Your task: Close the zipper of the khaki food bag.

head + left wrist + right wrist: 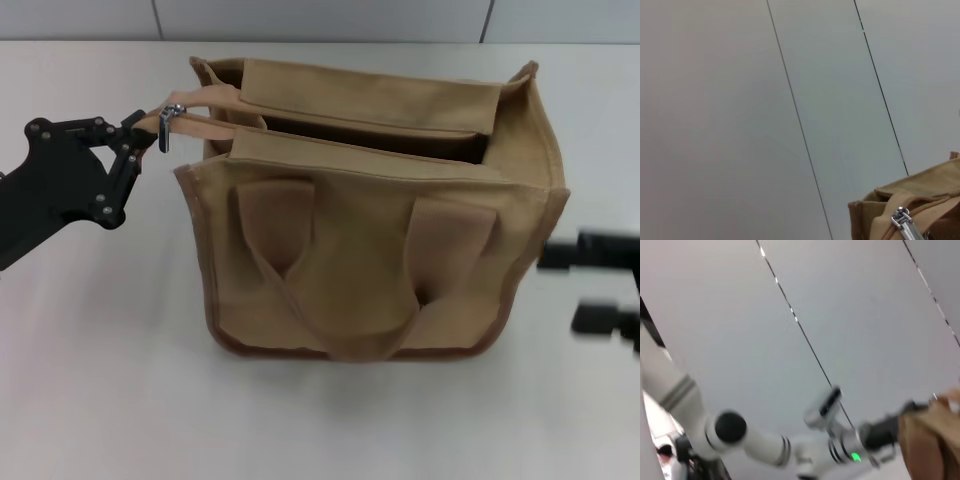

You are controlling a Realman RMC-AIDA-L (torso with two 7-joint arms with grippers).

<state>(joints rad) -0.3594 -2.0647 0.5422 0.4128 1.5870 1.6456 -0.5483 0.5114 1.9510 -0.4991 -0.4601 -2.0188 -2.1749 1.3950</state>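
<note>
Khaki food bag [370, 250] between left gripper [140, 135] and right gripper [565, 285].

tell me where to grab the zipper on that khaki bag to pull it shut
Grip the silver pull tab, which hangs off the zipper at the khaki food bag's left end. Come in from the bag's left side, where the left gripper already sits: the tab sticks out past the bag's edge right beside that gripper's fingers, and the open slot runs rightward from there.

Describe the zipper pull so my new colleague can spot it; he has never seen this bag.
Find the khaki food bag on the table. At its top left end, by the left gripper, hangs the pull tab, the only shiny silver metal there.
</note>
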